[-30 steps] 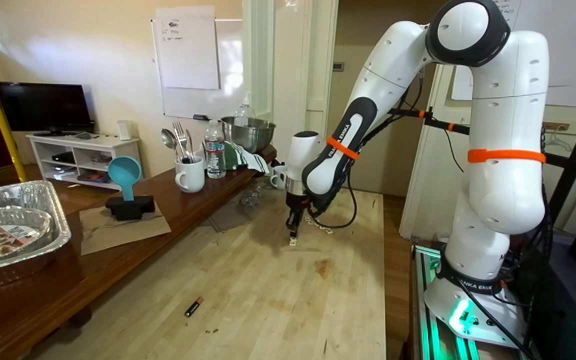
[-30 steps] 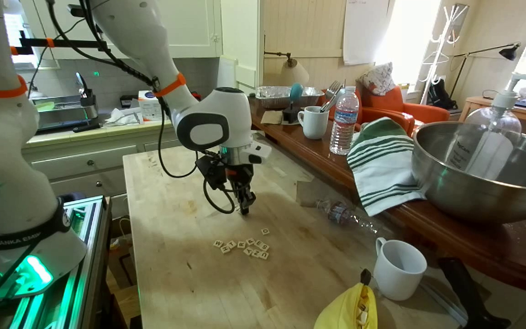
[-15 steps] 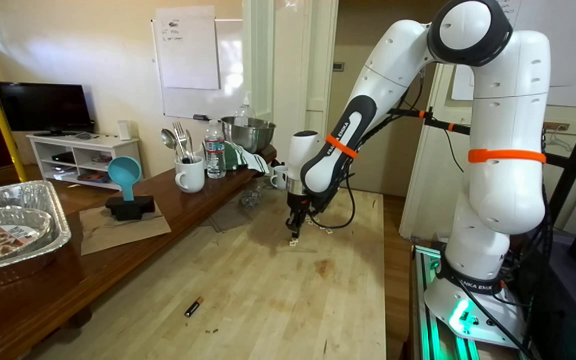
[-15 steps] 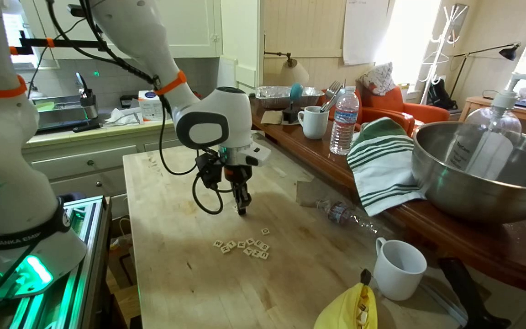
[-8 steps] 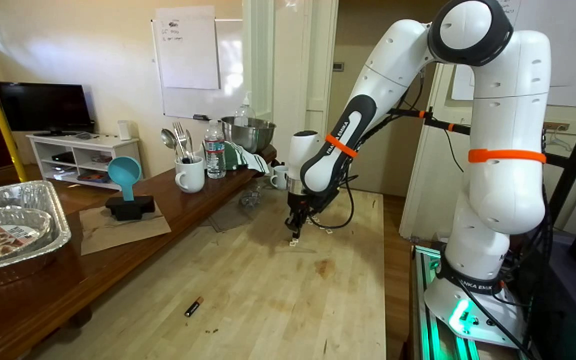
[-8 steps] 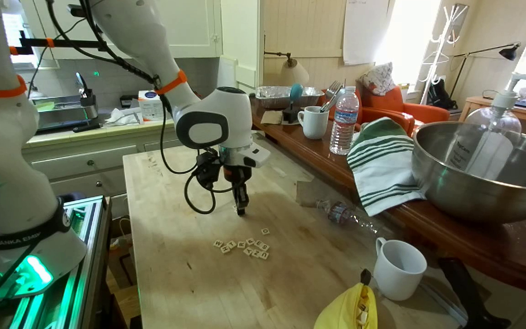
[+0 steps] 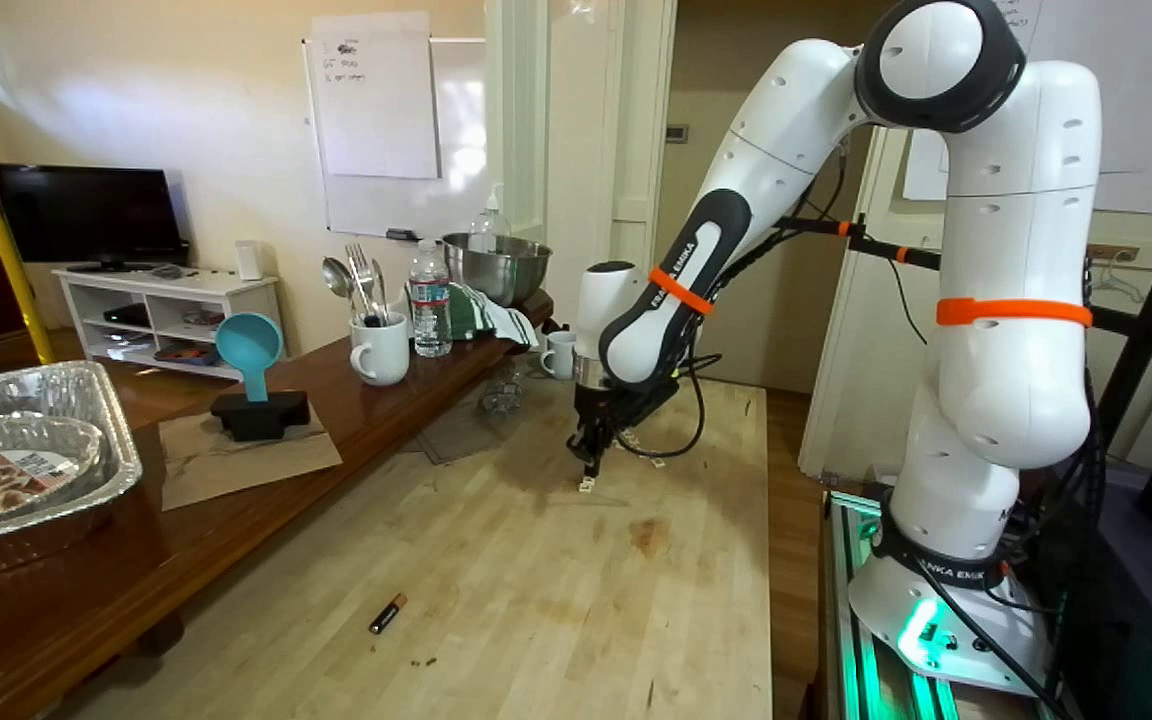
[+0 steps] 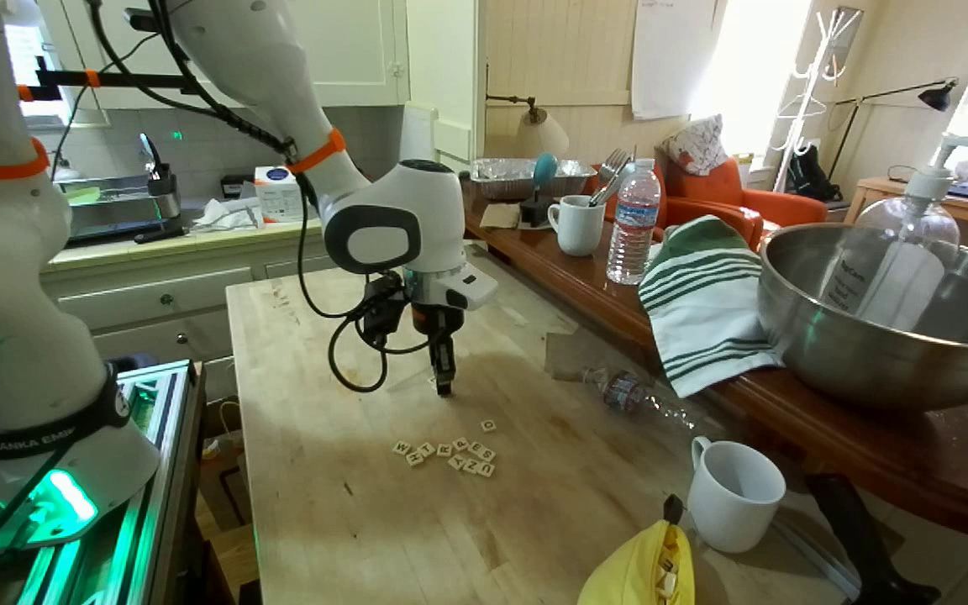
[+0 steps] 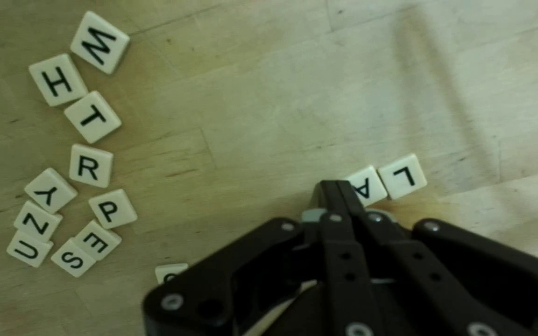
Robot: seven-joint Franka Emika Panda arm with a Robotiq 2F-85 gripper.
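The gripper (image 9: 337,183) is pointing down at the table (image 9: 250,116), its fingers meeting with nothing between them. The A tile (image 9: 368,185) is lying by their tips (whether touching, I cannot tell), the L tile (image 9: 402,177) sitting beside it.

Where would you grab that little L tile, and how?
Probably from straight above: the L tile lies flat on the table. Pinch its upper and lower edges as seen in the wrist view, because the A tile crowds its left one. The closed gripper would have to open first.
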